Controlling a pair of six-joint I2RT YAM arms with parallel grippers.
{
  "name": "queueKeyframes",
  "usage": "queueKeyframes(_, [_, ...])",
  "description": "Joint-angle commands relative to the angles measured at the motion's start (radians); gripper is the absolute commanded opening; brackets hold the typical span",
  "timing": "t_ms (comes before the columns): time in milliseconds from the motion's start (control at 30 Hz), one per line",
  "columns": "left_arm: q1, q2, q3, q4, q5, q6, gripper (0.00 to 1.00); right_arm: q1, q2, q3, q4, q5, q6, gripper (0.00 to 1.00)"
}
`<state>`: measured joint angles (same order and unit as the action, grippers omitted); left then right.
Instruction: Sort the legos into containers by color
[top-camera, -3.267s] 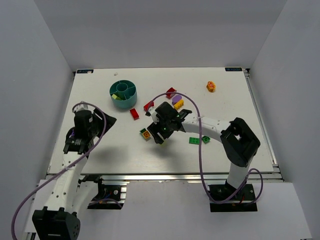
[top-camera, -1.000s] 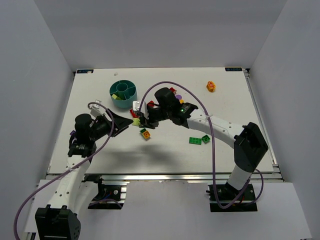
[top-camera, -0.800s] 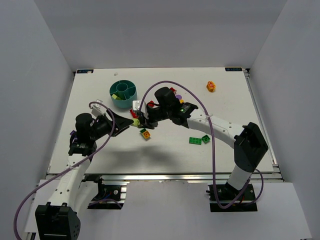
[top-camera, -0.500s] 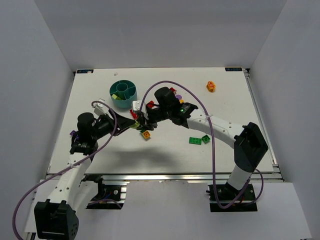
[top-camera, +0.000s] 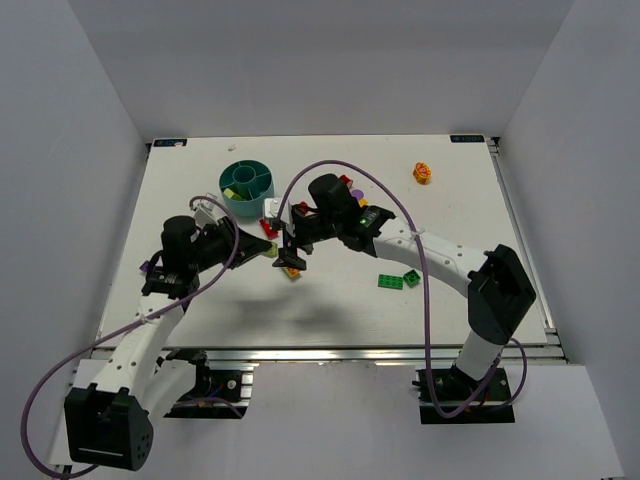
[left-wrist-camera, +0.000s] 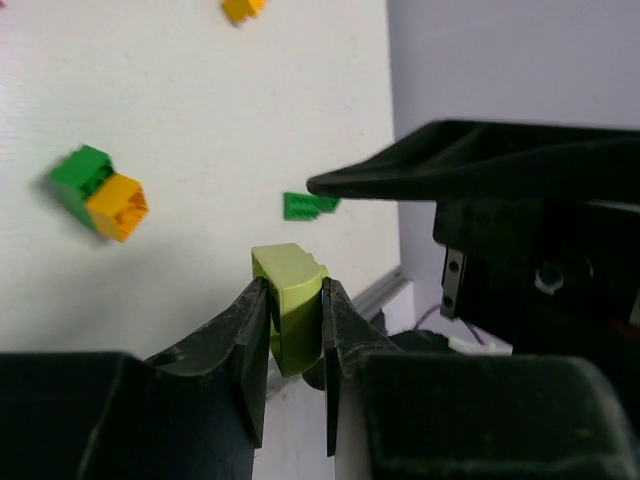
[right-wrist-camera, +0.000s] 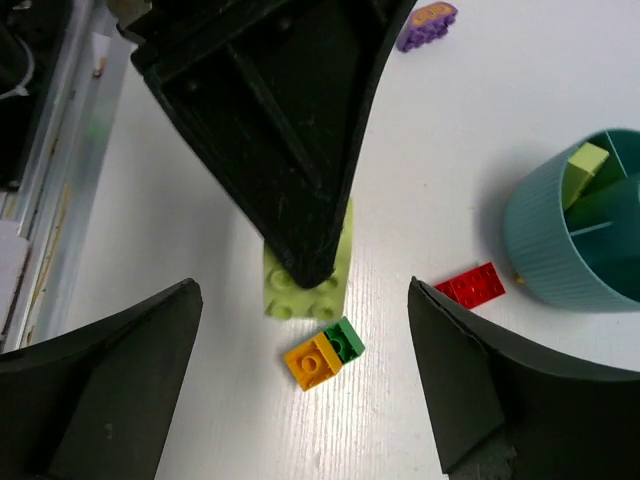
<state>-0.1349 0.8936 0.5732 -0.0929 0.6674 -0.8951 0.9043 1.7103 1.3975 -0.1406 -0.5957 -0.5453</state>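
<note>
- Flat green plate (top-camera: 389, 281) and small green brick (top-camera: 411, 277): side by side on the tabletop (top-camera: 450, 230), nearest the arm bases and right of centre. Unsorted.
- Orange-and-green brick (right-wrist-camera: 323, 355): two pieces stuck together, lying on the tabletop below the point where the two arms meet. Unsorted.
- Purple brick (right-wrist-camera: 427, 25): carries an orange piece and lies beside the left arm, well apart from the rest.
- Lime brick (left-wrist-camera: 290, 300): pinched upright between the two fingers of the left end effector (top-camera: 264, 247), which is closed on it and appears to hold it clear of the tabletop.
- Right end effector (top-camera: 290, 250): fingers spread wide on either side of the lime brick, touching nothing. Judged a hand-over, giving the brick to the right arm.
- Red brick (right-wrist-camera: 472, 285): flat on the tabletop, just beside the cup's outer wall. A second red brick (top-camera: 298, 210) lies near it.
- Teal cup (top-camera: 262, 200): upright, beyond the left end effector, divided by inner walls. One compartment holds a yellow-green piece (right-wrist-camera: 585, 160); the other compartments in view show no brick.
- Orange piece (top-camera: 422, 172): alone towards the far right corner.
- Judged progress: early, with most bricks not yet in the cup.
</note>
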Motion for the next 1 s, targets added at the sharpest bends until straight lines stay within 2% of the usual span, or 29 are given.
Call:
queueKeyframes(0, [0.004, 0.028, 0.129, -0.195, -0.152, 0.126, 0.0, -0.015, -0.037, -0.018, 0.071, 0.103, 0.025, 0.89])
queueKeyframes(33, [0.014, 0.06, 0.157, -0.265, -0.182, 0.155, 0.0, -0.024, -0.044, -0.028, 0.075, 0.126, 0.047, 0.89])
queueKeyframes(133, [0.073, 0.134, 0.253, -0.343, -0.273, 0.165, 0.0, -0.087, -0.084, -0.057, 0.072, 0.168, 0.093, 0.89])
queueKeyframes(267, [0.112, 0.235, 0.356, -0.315, -0.366, 0.09, 0.0, -0.172, -0.158, -0.136, 0.075, 0.172, 0.096, 0.89])
queueKeyframes(333, [0.112, 0.292, 0.402, -0.311, -0.402, 0.015, 0.0, -0.191, -0.198, -0.179, 0.062, 0.151, 0.094, 0.8])
queueKeyframes(367, [0.112, 0.324, 0.43, -0.318, -0.42, -0.008, 0.0, -0.199, -0.21, -0.192, 0.058, 0.14, 0.096, 0.72])
queueKeyframes(400, [0.112, 0.388, 0.485, -0.324, -0.439, -0.031, 0.0, -0.211, -0.219, -0.202, 0.055, 0.126, 0.102, 0.39])
queueKeyframes(433, [0.112, 0.419, 0.511, -0.33, -0.445, -0.077, 0.0, -0.215, -0.241, -0.215, 0.049, 0.125, 0.11, 0.16])
queueKeyframes(467, [0.112, 0.447, 0.537, -0.329, -0.448, -0.097, 0.0, -0.219, -0.253, -0.239, 0.052, 0.128, 0.119, 0.0])
queueKeyframes(567, [0.112, 0.524, 0.623, -0.321, -0.476, -0.169, 0.0, -0.222, -0.288, -0.285, 0.059, 0.135, 0.137, 0.0])
queueKeyframes(733, [0.112, 0.619, 0.746, -0.418, -0.592, -0.257, 0.0, -0.234, -0.317, -0.328, 0.068, 0.14, 0.156, 0.0])
queueKeyframes(967, [0.107, 0.692, 0.769, -0.438, -0.643, -0.379, 0.0, -0.251, -0.316, -0.339, 0.072, 0.129, 0.163, 0.0])
